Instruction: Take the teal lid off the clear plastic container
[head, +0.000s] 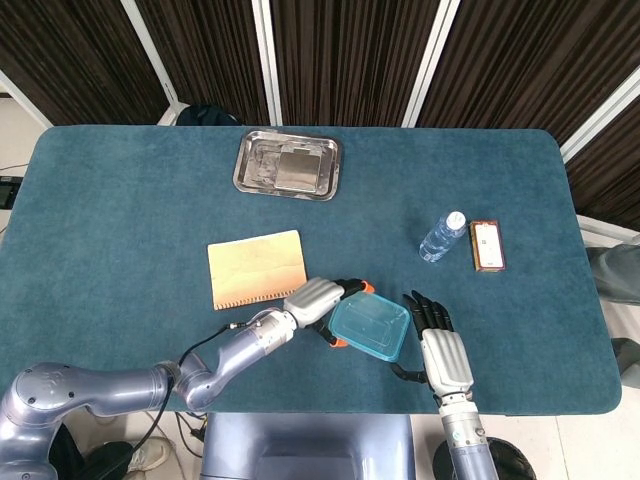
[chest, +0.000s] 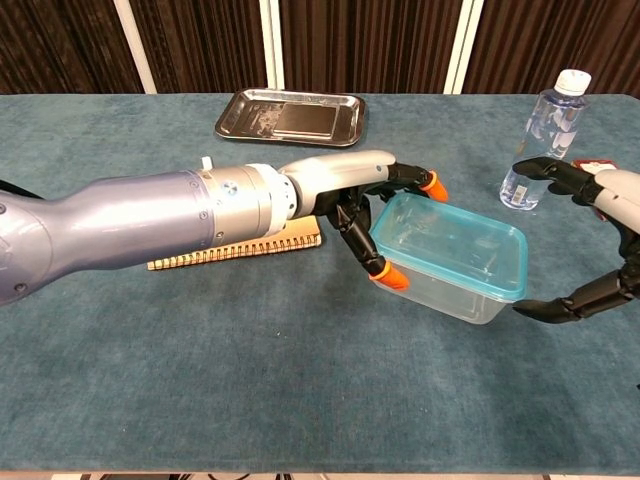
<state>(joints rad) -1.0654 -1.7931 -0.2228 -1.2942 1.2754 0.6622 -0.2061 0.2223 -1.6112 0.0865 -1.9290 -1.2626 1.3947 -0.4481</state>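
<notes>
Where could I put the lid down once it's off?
Bare cloth lies left of the notebook, and between the tray and the bottle. It is crowded at the near edge, where the left hand and right hand flank the container with its lid.

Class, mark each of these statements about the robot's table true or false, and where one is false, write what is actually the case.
1. The teal lid is on the clear plastic container. True.
2. The left robot hand has its fingers at the container's left end. True.
3. The right robot hand is gripping the water bottle. False: it holds nothing, its fingers spread open to the right of the container.
4. The metal tray sits on the far side of the table from the robot. True.
5. The notebook lies on top of the metal tray. False: it lies on the table, nearer the robot than the tray.
</notes>
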